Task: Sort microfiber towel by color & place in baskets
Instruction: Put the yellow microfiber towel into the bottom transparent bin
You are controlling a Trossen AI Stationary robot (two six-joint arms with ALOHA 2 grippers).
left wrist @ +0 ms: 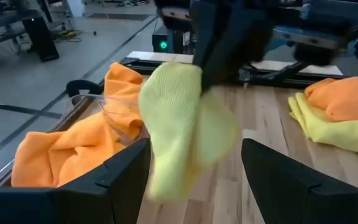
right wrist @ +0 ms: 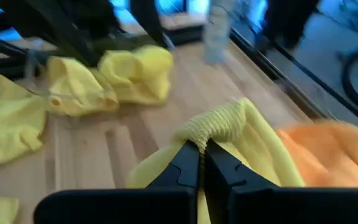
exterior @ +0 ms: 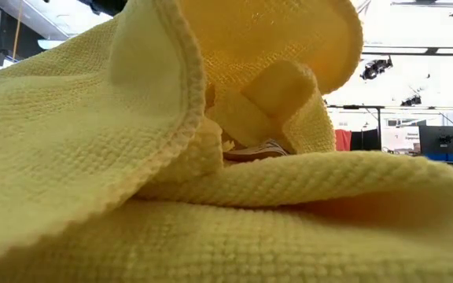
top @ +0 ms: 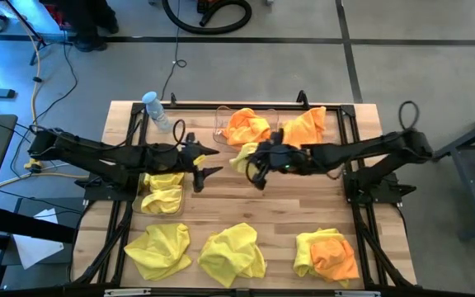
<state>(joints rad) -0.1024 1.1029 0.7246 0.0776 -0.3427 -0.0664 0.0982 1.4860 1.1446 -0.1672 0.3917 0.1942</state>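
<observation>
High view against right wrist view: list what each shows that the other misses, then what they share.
Only the high view shows all three heaps along the near edge. Only the right wrist view shows the right gripper shut on a fold of the yellow towel. Both show the water bottle and the yellow towels in the left-side basket.

yellow towels [top: 159, 250] along table's near edge | orange towel [top: 335, 256] lying on yellow one, near right corner | orange towels [top: 247, 126] at far edge | pale striped wood table [top: 303, 206] | black grippers [top: 258, 169]
</observation>
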